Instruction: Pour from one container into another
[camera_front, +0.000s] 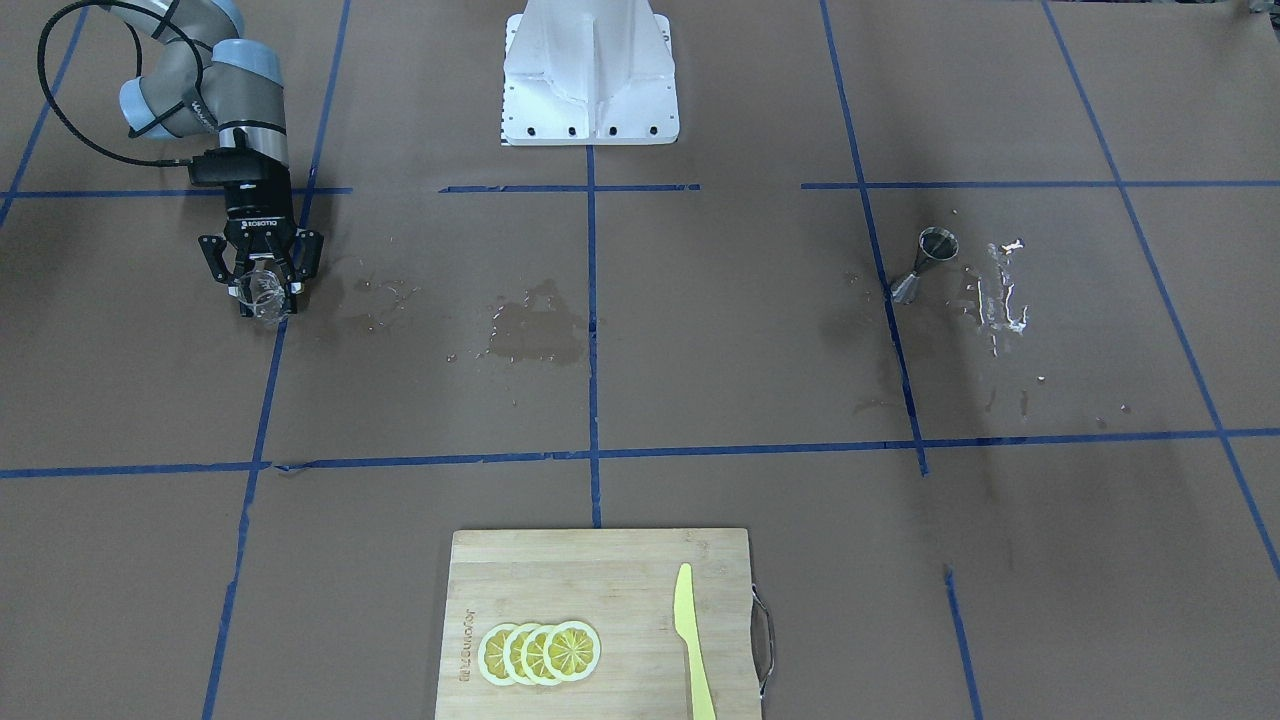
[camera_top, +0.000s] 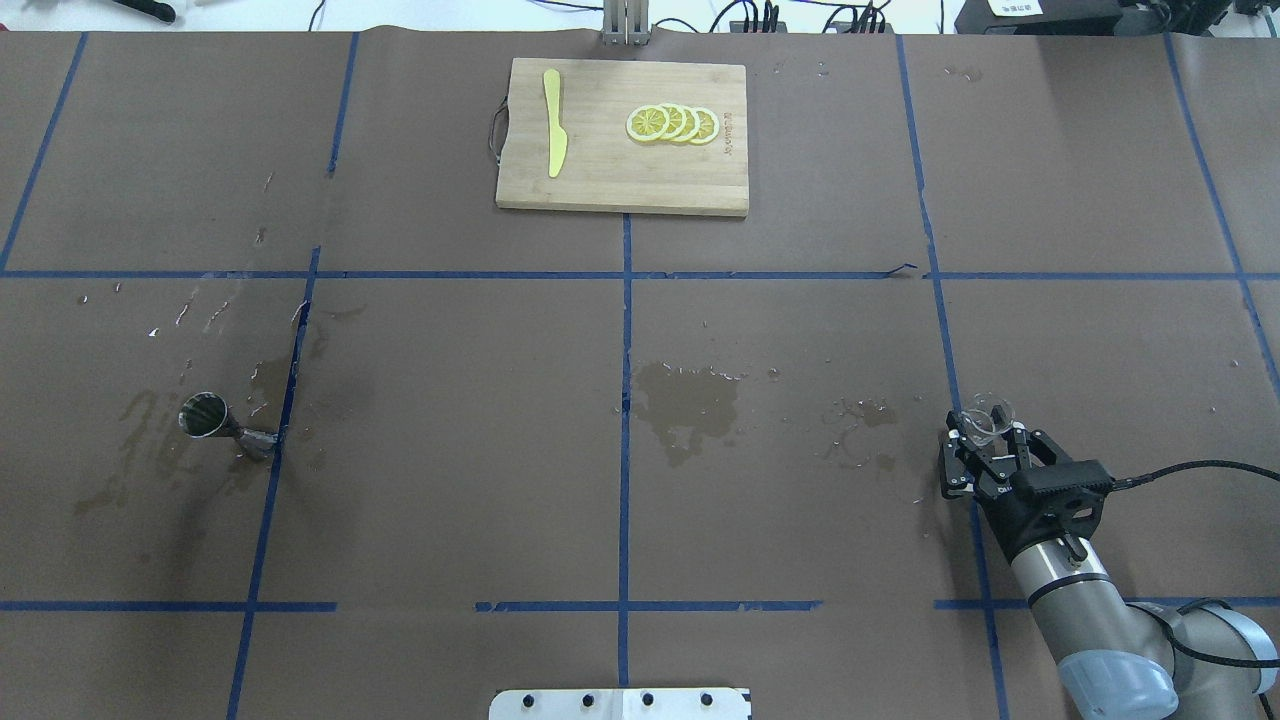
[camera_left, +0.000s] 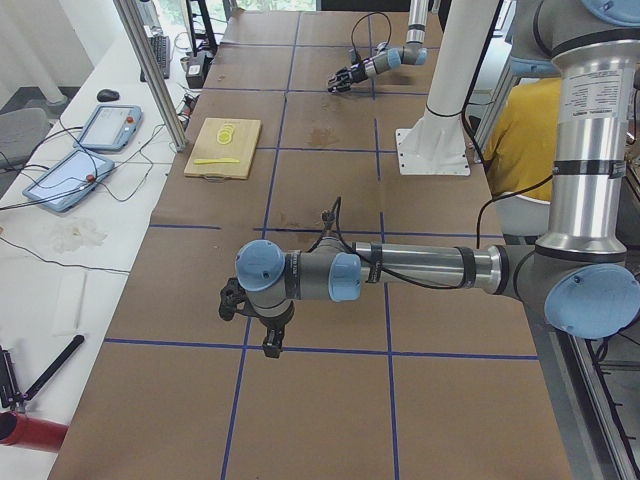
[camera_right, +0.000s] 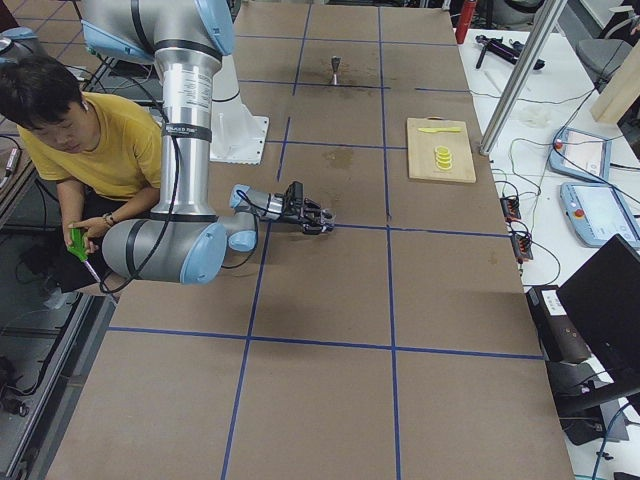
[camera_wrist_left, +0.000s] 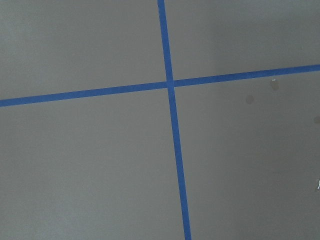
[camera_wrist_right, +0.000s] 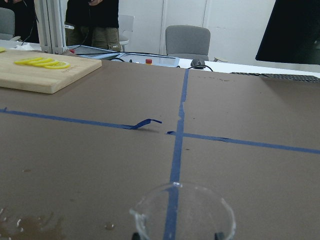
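Note:
The clear beaker-like container (camera_top: 990, 412) is held low over the brown table at its right side, and my right gripper (camera_top: 987, 432) is shut on it. The same gripper (camera_front: 264, 296) and beaker (camera_front: 260, 286) appear at the left of the front view. The beaker's rim (camera_wrist_right: 182, 207) fills the bottom of the right wrist view. The steel jigger (camera_top: 222, 425) stands far off on the table's left side, also visible as the jigger (camera_front: 925, 265) in the front view. My left gripper (camera_left: 268, 338) shows only in the left side view, and it is open.
A wooden cutting board (camera_top: 600, 185) with lemon slices (camera_top: 672, 123) and a yellow knife (camera_top: 553, 135) lies at the far middle. Wet patches (camera_top: 690, 405) mark the table's centre and the area around the jigger. A person in a yellow shirt (camera_right: 105, 140) sits beside the robot base.

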